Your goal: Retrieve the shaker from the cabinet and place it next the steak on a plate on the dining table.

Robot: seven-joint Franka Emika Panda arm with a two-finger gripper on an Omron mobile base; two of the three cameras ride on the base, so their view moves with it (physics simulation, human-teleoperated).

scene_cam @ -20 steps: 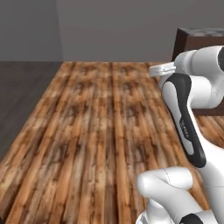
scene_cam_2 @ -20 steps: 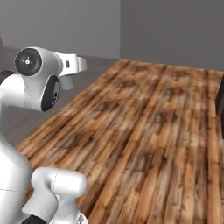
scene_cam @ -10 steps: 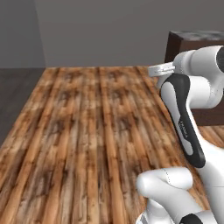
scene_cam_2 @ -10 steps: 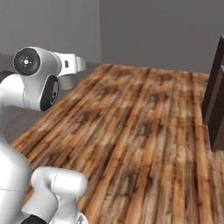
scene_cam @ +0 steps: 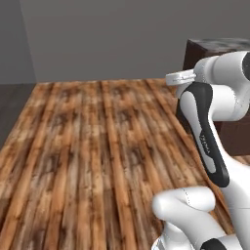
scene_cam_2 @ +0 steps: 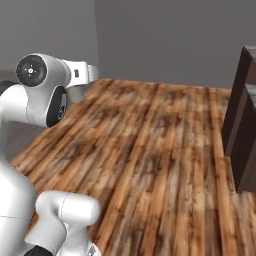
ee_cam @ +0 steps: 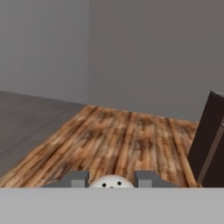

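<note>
Two small dark fingertips stand close on either side of a small off-white rounded shaker [ee_cam: 112, 182] at the bottom of the hand view, so the two-finger claw [ee_cam: 112, 179] is clenched on it, one finger [ee_cam: 75, 179] to its left and the other to its right. The dotted top of the shaker faces the hand camera; from that I judge its long axis runs along the claw's own line, though the body is hidden and I cannot tell its tilt.

Left of and below the claw lies grey floor, then a broad stretch of brown wooden plank floor [ee_cam: 127, 140] running ahead of it. Ahead and to the right stands a dark brown cabinet-like block [ee_cam: 210, 140], well apart from the claw.

As a judgement, the shaker is light, stiff and smooth, so it could slip or twist in a loose pinch. The sensible hold is across its body below the narrower cap, kept firm while the base travels. Neither plate nor steak is visible, so placing is not yet at hand.
</note>
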